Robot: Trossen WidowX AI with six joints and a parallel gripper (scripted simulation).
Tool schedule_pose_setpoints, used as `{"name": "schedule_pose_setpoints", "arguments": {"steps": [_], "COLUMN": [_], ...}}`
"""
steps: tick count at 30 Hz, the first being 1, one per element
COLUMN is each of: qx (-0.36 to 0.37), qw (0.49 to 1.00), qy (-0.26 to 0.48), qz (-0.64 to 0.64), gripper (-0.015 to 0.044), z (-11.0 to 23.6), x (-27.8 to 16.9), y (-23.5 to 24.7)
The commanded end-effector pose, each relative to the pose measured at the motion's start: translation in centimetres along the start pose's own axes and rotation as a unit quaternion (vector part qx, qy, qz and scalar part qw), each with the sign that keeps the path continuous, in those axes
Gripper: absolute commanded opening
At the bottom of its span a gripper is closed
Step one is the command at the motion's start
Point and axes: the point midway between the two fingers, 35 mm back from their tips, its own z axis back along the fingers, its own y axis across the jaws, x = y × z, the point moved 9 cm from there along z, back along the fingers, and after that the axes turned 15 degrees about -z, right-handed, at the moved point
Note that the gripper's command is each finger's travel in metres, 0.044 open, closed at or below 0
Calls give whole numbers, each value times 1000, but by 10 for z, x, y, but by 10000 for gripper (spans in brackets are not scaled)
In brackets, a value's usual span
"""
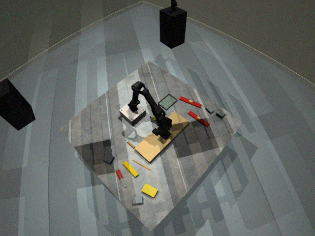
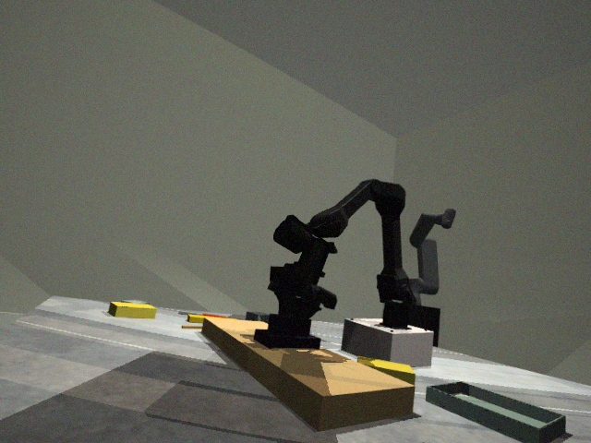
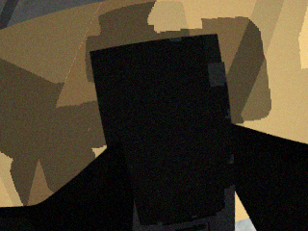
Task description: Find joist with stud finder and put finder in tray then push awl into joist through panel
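The gripper (image 2: 286,333) clamps the stud finder (image 3: 161,135) flat on the panel (image 2: 329,381); tilting it risks a false joist reading.

- Arm (image 2: 381,223) rises from its base, elbows high, then reaches forward and down.
- Gripper (image 2: 286,333) points straight down, fingers clamped on the stud finder (image 3: 161,135).

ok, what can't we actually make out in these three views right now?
- Joist: every view, hidden under the tan wooden floor panel.
- Black slab-shaped stud finder: wrist view, its small window near the bottom edge is dark, so no reading; top view, hidden by the arm.
- Black gripper, shut on the stud finder: fingers merge with it, black on black.
- Orange-handled awl: top view, tip too small.
- Green rectangular tray: exterior view, part of its floor hidden by the near side.
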Motion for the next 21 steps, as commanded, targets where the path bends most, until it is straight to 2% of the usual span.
{"name": "schedule_pose_setpoints", "arguments": {"steps": [1,21], "qx": [2,3], "qw": [1000,1000], "qy": [1,1], "qz": [-1,-2], "gripper": [0,0], "z": [0,0], "x": [-3,-14], "y": [8,50]}}
